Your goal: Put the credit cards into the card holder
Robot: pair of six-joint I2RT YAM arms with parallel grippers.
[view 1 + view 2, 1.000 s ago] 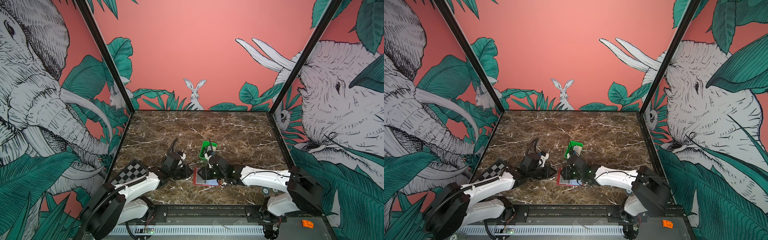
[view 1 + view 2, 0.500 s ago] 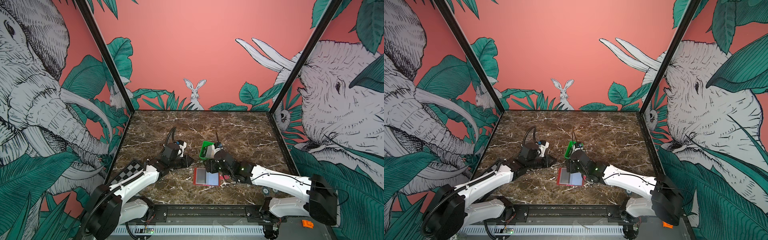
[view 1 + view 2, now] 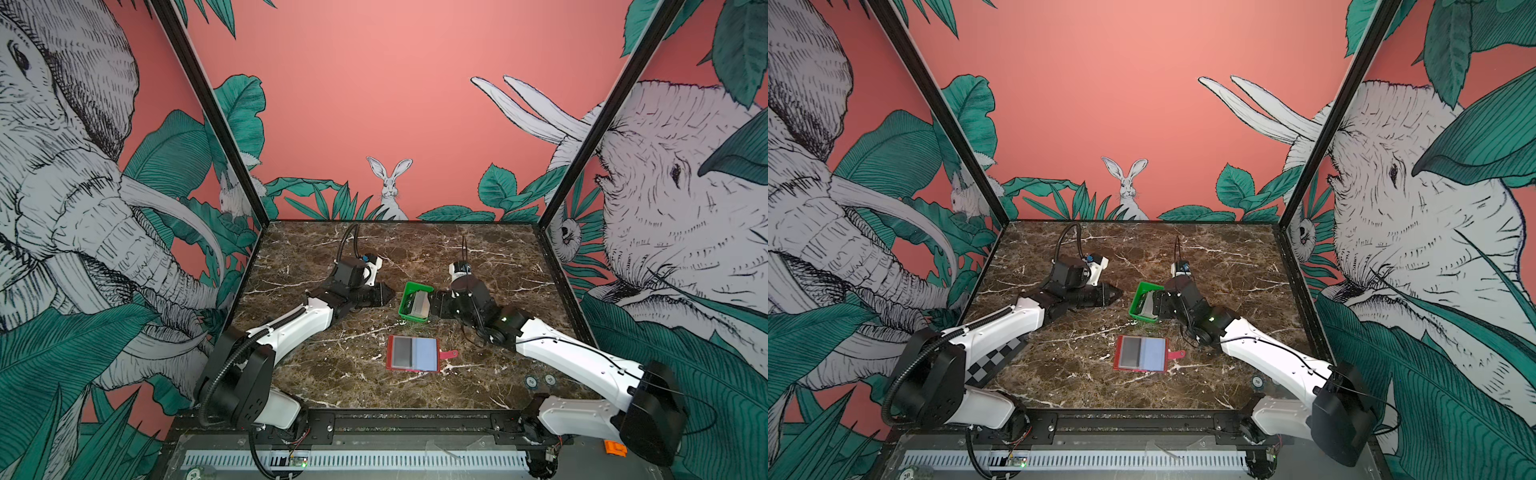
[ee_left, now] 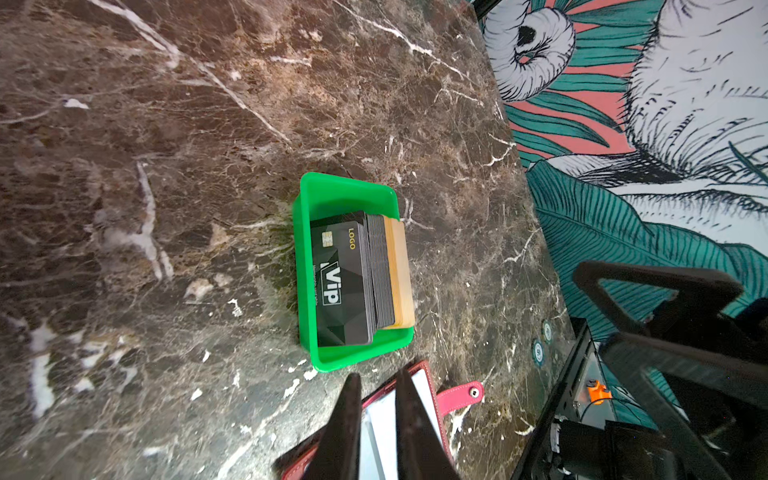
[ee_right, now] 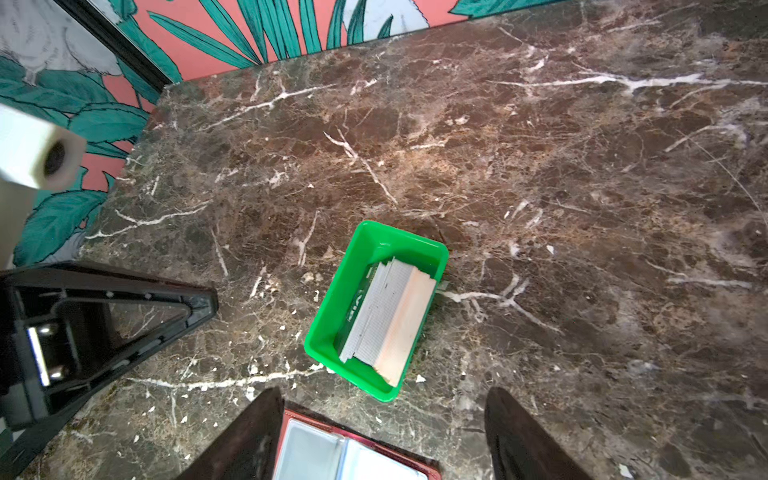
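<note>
The credit cards (image 4: 340, 282) stand on edge as a stack in a green tray (image 3: 405, 309), a black "VIP" card at the front and a pale beige piece (image 5: 405, 324) at the back. In both top views the red card holder (image 3: 412, 353) (image 3: 1140, 353) lies open and flat in front of the tray, its grey and pale blue pockets up and its snap tab to the right. My left gripper (image 3: 390, 293) (image 4: 378, 374) hovers left of the tray, fingers a narrow gap apart and empty. At the tray's right rim my right gripper (image 3: 434, 305) (image 5: 384, 392) is wide open and empty.
A checkerboard plate (image 3: 994, 361) lies at the table's front left under the left arm. Two small round stickers (image 3: 540, 380) sit at the front right. Patterned walls close the table on three sides, and a black rail runs along the front edge.
Both grippers have lifted off the card holder and drawn back to either side of the green tray. The right gripper has opened wider. The holder now lies uncovered.
</note>
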